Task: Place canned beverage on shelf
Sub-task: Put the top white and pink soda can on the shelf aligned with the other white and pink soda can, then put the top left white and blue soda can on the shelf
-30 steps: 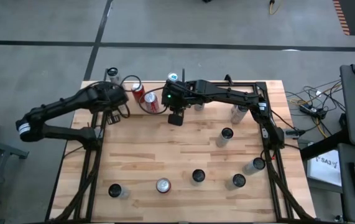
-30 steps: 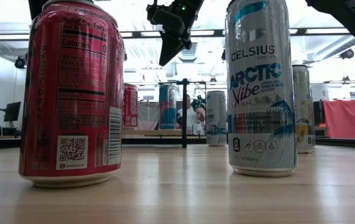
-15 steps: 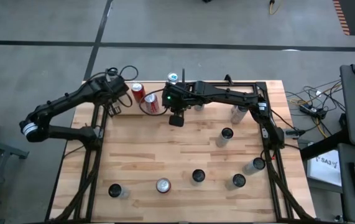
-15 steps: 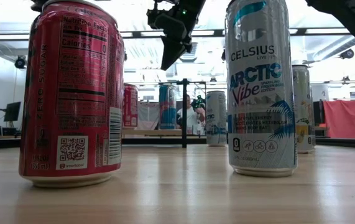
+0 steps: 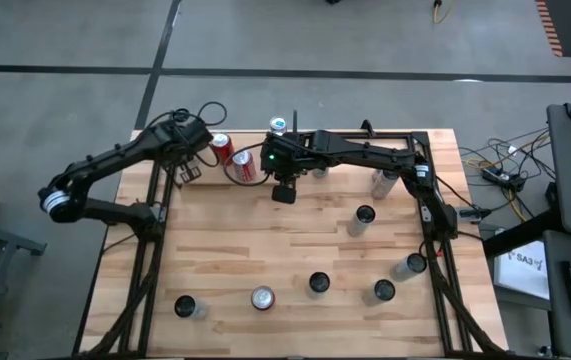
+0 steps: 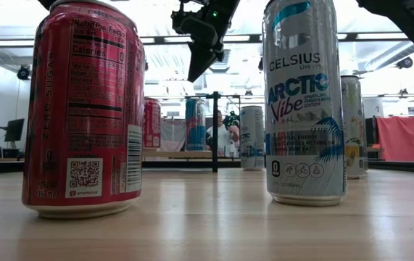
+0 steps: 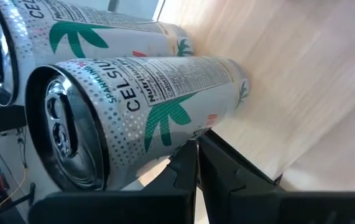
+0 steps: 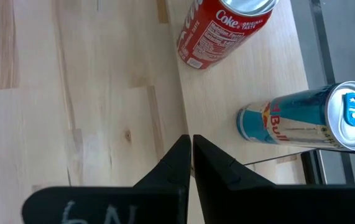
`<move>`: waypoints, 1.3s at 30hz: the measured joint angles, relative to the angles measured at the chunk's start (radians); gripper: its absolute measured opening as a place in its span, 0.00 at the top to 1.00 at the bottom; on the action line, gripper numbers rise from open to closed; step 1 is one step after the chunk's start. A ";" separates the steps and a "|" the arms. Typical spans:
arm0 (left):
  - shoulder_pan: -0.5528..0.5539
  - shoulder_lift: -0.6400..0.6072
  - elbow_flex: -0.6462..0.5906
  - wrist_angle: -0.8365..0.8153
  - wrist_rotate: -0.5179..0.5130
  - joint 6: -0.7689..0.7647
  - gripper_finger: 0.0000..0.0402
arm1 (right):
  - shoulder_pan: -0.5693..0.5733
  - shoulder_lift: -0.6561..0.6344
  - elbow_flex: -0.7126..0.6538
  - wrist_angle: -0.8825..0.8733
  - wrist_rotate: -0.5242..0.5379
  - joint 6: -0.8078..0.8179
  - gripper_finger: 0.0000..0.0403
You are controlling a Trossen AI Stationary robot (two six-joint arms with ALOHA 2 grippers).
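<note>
The left hand [image 5: 187,150] is closed and empty, its two dark fingers [image 7: 189,171] pressed together just beside a white Celsius can [image 7: 133,118] with green palm prints; a second can of the same kind [image 7: 71,31] stands close behind it. The left arm reaches in a bent line from the worktop's left edge to its far left corner. The right hand [image 5: 283,190] is also closed on nothing. It hangs above the far middle of the worktop [image 5: 295,250], the right arm stretched across from the right side, and its wrist camera looks down on a red Coke can [image 8: 224,28] and a blue Red Bull can [image 8: 308,121] standing on the shelf [image 8: 245,81], a flat pale plywood panel at the worktop's far edge.

The worktop is pale butcher-block wood inside a black metal frame, with several more cans scattered upright over its near half and right side. At table height, a red zero-sugar can [image 6: 83,109] and a silver Celsius Arctic Vibe can [image 6: 304,101] stand nearest the camera, well apart. Around the worktop lies grey concrete floor; cables and a desk show at right.
</note>
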 joint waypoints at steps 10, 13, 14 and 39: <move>-0.003 -0.037 0.048 -0.060 0.084 -0.088 1.00 | 0.000 0.000 0.000 0.000 0.000 0.003 0.98; -0.014 -0.100 0.057 -0.060 0.130 -0.136 1.00 | 0.001 0.000 0.000 0.000 0.000 0.013 0.98; -0.020 -0.127 0.057 -0.060 0.156 -0.160 1.00 | 0.002 0.000 0.000 0.000 0.000 0.019 0.98; -0.615 -0.701 -0.410 0.857 0.450 -0.568 1.00 | 0.195 0.000 -0.103 0.196 -0.002 0.089 0.98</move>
